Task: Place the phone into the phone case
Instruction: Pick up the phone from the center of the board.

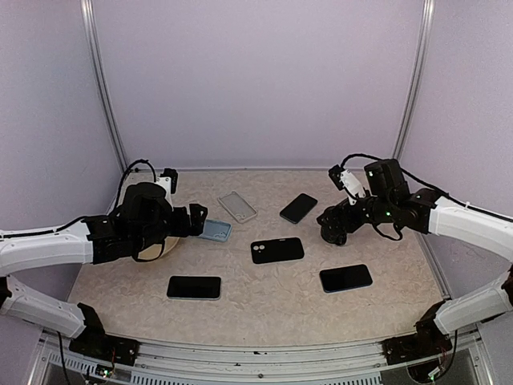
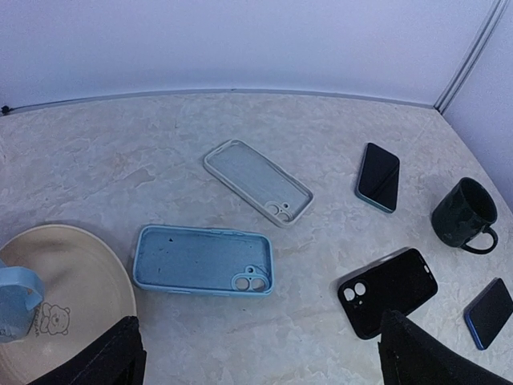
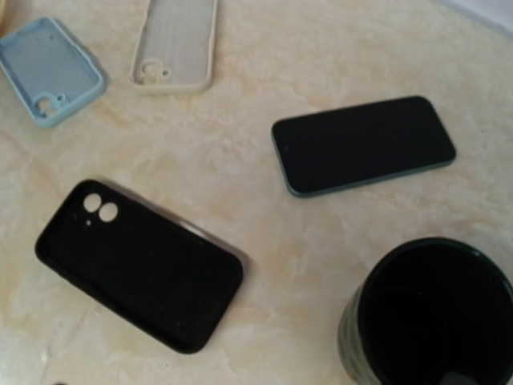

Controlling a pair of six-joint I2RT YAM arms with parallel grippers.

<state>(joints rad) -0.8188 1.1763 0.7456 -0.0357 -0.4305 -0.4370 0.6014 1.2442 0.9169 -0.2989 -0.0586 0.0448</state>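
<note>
Three phones lie screen-up on the table: one at the front left [image 1: 194, 287], a blue-edged one at the front right [image 1: 345, 278] and one further back [image 1: 298, 208] [image 3: 362, 144]. Three empty cases lie between them: light blue [image 2: 200, 259], whitish [image 2: 256, 183] and black [image 1: 277, 250] [image 3: 136, 265]. My left gripper [image 1: 199, 218] hovers open just left of the light blue case [image 1: 216, 231], its dark fingertips [image 2: 120, 357] at the bottom corners of the left wrist view. My right gripper [image 1: 335, 216] is open above the dark mug [image 1: 333, 234]; its fingers are outside the right wrist view.
A beige plate [image 2: 64, 281] with a light blue cup [image 2: 16, 301] on it sits at the left under my left arm. The dark mug [image 3: 433, 313] stands right of the black case. Pale walls close in the table at the back and sides.
</note>
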